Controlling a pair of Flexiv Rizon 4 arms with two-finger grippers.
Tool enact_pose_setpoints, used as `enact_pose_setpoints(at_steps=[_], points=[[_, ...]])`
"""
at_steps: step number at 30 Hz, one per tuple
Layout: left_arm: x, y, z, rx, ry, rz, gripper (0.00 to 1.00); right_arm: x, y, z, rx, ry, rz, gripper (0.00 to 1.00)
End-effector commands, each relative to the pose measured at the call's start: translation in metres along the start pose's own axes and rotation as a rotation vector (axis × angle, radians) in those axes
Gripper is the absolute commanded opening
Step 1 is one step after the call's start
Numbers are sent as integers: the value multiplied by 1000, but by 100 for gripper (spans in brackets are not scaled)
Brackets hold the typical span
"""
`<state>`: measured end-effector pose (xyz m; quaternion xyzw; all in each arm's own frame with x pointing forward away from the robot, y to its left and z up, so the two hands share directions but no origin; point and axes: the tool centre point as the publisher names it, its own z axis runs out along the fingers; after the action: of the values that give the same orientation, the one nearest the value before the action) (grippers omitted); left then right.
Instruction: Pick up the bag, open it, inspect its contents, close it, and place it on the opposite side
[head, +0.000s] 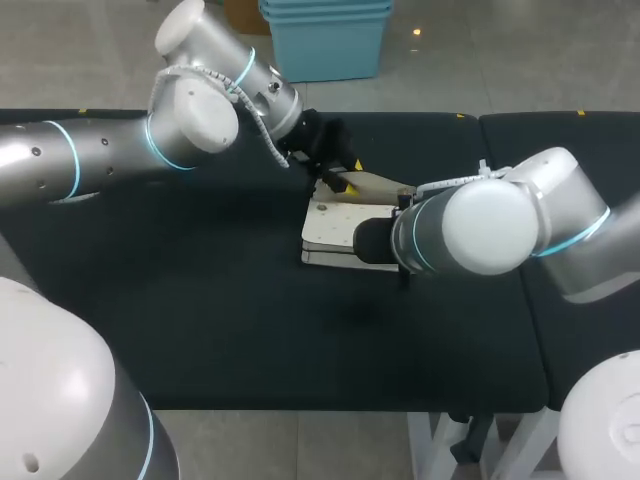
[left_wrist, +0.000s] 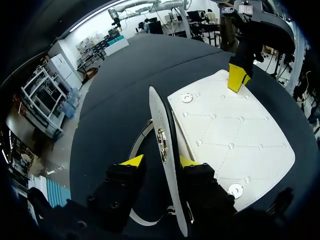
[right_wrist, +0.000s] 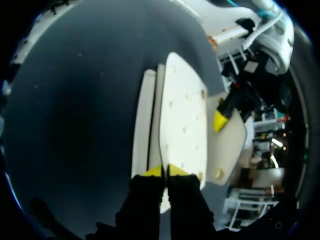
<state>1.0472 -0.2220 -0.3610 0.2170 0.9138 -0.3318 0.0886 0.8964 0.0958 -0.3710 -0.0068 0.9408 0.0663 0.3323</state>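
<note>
A white quilted bag (head: 325, 232) lies flat mid-table. Its flap (head: 378, 183) is lifted off the body. In the left wrist view the flap (left_wrist: 161, 125) stands edge-on between the fingers of my left gripper (left_wrist: 160, 161). One finger is against it and the other is slightly off, so the gripper is open. The bag's body (left_wrist: 230, 135) spreads out beside it. My right gripper (right_wrist: 165, 171) is shut on the near edge of the bag (right_wrist: 182, 115). Its yellow tip (left_wrist: 237, 79) shows at the bag's near edge. In the head view my right wrist (head: 470, 225) hides it.
The black table top (head: 200, 320) stretches to the left and in front of the bag. A second black section (head: 560, 140) joins on the right. The bag's pale strap (left_wrist: 141, 145) trails beside my left finger.
</note>
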Motion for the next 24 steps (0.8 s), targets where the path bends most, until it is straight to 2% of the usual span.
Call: enact_pose_setpoints(at_steps=[1,2,5,6,7,20,21,22,23,24], points=[[-3,5,3,9,7,-12,38,5,-4,2,-15,-22,0,0],[-3,5,3,9,10,-20,30,5,-4,2,-15,-22,0,0],[-3,7,4,8,19,-33,19,5,-4,2,-15,-22,0,0],[-3,8,4,9,21,-37,3,5,-4,2,-15,-22,0,0],[-3,9,4,9,23,-41,0,5,-4,2,-15,-22,0,0],[-2,14,1,41,46,-66,0,3,-2,-1,2,-14,0,0],[-2,14,1,41,46,-66,0,2,-2,-3,7,-11,0,12],[-2,14,1,41,46,-66,0,1,-1,-5,9,-8,0,45],[-2,14,1,41,46,-66,0,-1,-1,-8,12,-6,0,100],[-2,14,1,41,46,-66,0,-2,0,-12,18,-4,1,100]])
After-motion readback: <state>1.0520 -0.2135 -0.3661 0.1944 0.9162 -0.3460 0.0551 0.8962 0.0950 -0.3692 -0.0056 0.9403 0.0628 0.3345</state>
